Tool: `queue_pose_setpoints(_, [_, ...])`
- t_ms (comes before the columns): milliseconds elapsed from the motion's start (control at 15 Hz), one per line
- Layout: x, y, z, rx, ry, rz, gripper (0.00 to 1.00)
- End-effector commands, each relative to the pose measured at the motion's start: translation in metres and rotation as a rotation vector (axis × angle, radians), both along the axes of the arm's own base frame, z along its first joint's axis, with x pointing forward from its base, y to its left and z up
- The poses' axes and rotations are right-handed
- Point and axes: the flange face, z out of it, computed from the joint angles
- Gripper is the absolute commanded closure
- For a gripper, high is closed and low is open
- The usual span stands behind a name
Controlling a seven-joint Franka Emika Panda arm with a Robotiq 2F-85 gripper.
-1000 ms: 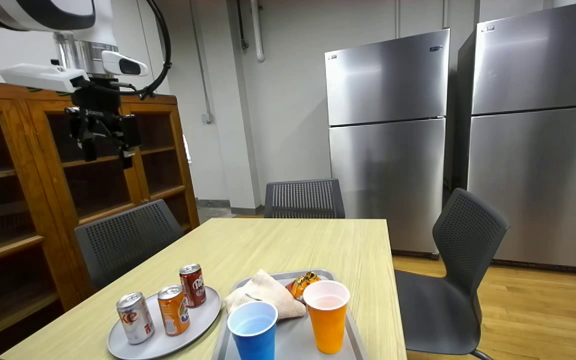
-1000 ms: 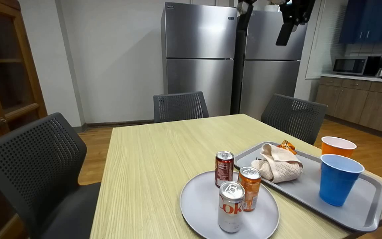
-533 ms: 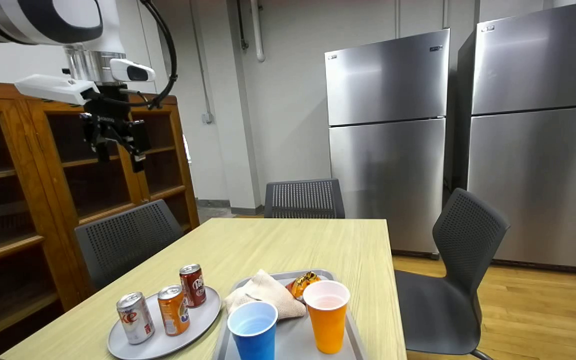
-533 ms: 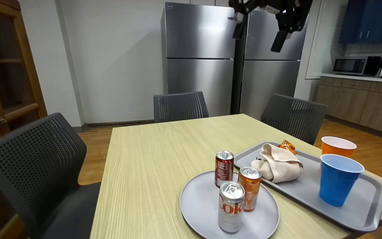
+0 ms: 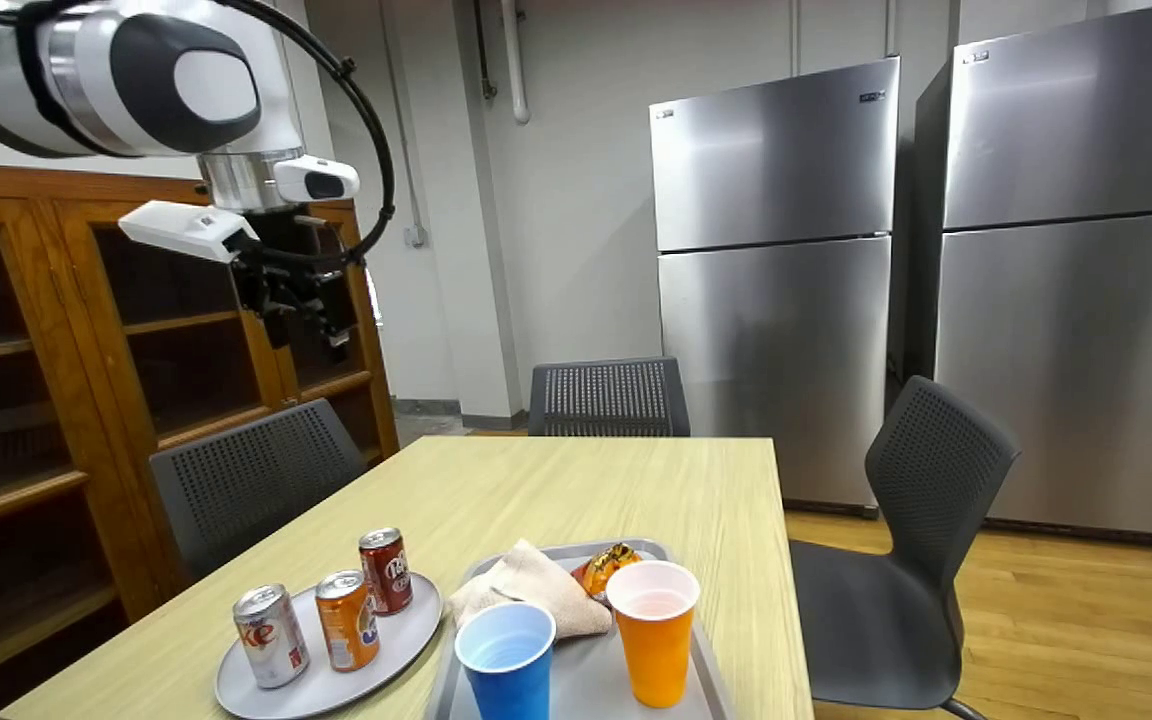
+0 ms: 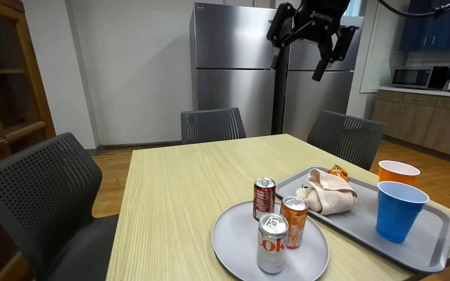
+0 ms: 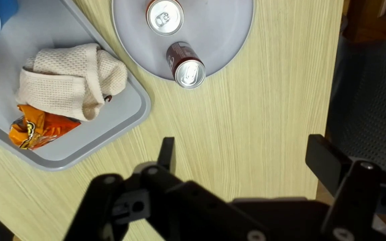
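The counter (image 6: 178,187) carried a tray (image 6: 365,205) and, just beside it, a plate (image 6: 233,234). Well above the counter hung the hand (image 7: 243,150), its fingers wide apart with nothing between them. Seemingly nearest it, the red can (image 7: 185,63) stood upright by the plate's rim; in the wrist view it was toward the top, beyond the fingertips and off-centre from the gap.
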Motion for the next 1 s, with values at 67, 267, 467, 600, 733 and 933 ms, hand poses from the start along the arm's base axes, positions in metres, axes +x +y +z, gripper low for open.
queue_pose_setpoints(67, [0.022, -0.008, -0.022, -0.039, -0.016, -0.094, 0.0])
queue_pose_setpoints(267, [0.036, -0.015, -0.041, -0.059, -0.013, -0.153, 0.0])
queue_pose_setpoints(467, [0.045, -0.022, -0.058, -0.08, -0.004, -0.209, 0.0])
queue_pose_setpoints(600, [0.05, -0.027, -0.067, -0.094, 0.004, -0.242, 0.0])
queue_pose_setpoints(733, [0.052, -0.031, -0.076, -0.11, 0.014, -0.271, 0.0])
queue_pose_setpoints(933, [0.056, -0.037, -0.091, -0.126, 0.029, -0.307, 0.0])
